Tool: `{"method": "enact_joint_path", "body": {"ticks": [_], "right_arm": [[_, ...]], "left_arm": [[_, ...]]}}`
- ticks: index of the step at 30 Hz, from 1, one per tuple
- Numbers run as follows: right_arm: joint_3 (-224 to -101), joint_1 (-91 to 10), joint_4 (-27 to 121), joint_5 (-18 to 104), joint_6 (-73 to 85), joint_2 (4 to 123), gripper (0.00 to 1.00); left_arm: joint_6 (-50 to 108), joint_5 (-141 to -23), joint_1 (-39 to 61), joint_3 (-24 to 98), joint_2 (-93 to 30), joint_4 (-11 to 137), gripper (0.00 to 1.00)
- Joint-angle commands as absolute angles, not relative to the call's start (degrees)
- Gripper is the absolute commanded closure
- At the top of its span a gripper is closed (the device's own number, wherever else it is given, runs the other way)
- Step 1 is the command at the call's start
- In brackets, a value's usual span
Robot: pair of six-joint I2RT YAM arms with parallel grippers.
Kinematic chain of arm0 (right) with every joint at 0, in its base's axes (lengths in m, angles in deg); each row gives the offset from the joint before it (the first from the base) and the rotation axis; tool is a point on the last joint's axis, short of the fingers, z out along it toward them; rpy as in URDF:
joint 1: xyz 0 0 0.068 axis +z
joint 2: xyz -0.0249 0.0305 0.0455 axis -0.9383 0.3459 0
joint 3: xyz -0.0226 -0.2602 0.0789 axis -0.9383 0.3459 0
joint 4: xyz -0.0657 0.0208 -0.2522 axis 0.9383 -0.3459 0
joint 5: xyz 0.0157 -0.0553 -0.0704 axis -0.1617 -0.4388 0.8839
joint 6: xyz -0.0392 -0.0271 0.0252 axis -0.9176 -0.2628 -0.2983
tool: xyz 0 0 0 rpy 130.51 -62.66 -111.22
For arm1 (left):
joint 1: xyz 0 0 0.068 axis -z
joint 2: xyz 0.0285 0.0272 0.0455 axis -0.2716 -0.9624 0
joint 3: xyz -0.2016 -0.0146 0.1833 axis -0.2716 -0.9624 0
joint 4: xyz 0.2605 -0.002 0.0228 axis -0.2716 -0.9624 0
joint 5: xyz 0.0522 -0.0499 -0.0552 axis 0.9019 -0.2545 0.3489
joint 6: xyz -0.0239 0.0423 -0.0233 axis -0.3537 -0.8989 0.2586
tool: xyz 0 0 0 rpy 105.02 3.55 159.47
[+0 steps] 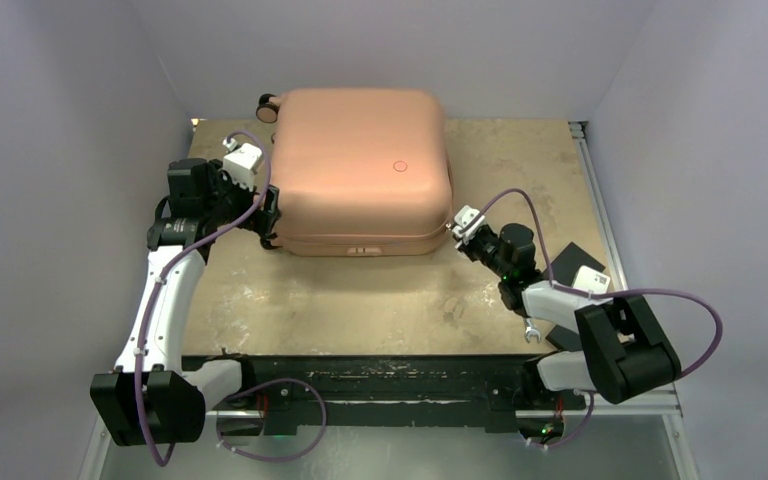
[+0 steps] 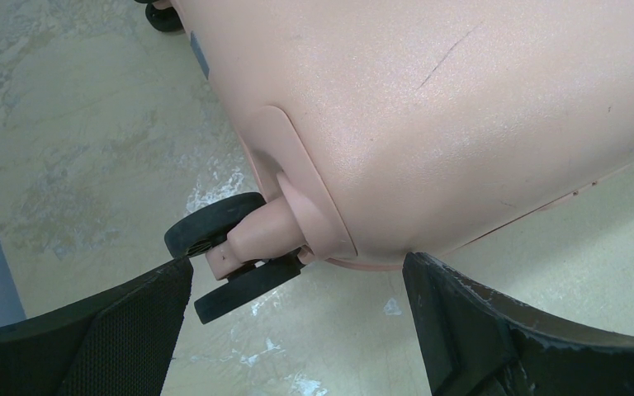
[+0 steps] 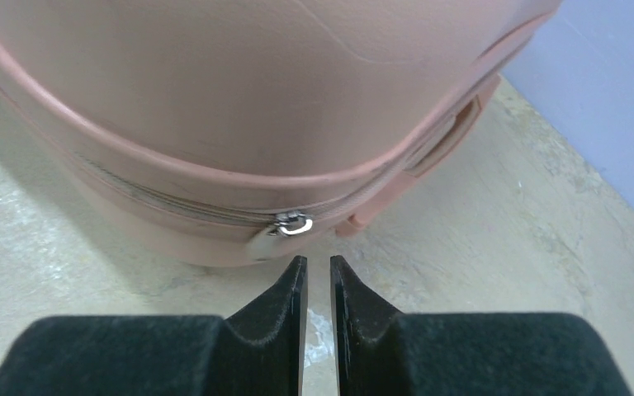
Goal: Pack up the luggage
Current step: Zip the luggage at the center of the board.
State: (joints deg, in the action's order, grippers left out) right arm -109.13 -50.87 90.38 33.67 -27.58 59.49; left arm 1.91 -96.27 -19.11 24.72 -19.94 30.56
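Note:
The luggage (image 1: 360,165), a salmon-pink hard-shell suitcase, lies flat and closed at the back middle of the table. My left gripper (image 1: 266,218) is at its front left corner. In the left wrist view the luggage (image 2: 462,107) fills the top and my left gripper (image 2: 297,262) stands open, its fingers wide apart on either side of the corner's dark twin wheel (image 2: 215,229). My right gripper (image 1: 457,228) is at the front right corner. There the right gripper (image 3: 318,260) is all but shut, with a thin gap holding nothing, just short of the silver zipper pull (image 3: 285,229) on the luggage (image 3: 239,91).
A flat black pad (image 1: 572,262) with a white block (image 1: 590,280) on it lies at the table's right edge, behind my right arm. Another dark wheel (image 1: 267,107) sticks out at the suitcase's far left corner. Walls close in on three sides.

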Motion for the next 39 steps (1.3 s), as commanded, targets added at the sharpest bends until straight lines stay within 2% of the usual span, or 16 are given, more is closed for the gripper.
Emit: {"method": "enact_joint_path", "body": {"ticks": [1, 9, 19, 28, 39], "right_arm": [[-110.73, -52.02, 89.92, 35.66, -26.21, 57.34, 0.81], [-111.12, -52.19, 86.11, 28.57, -31.57, 57.38, 0.79], [-111.17, -51.55, 88.14, 25.94, -31.87, 58.99, 0.75], [-111.45, -48.75, 91.07, 27.77, -31.29, 60.79, 0.76], [-111.93, -45.51, 94.38, 37.26, -30.28, 60.79, 0.8]], "left_arm": [[2.1, -97.39, -19.17, 24.42, -19.05, 32.6, 0.01], [2.12, -97.62, -19.13, 24.26, -18.94, 32.7, 0.01], [2.13, -97.71, -19.1, 24.18, -18.97, 32.79, 0.01], [2.18, -97.71, -19.16, 24.2, -19.27, 32.79, 0.01], [2.21, -97.54, -19.12, 23.73, -19.4, 33.12, 0.01]]}}
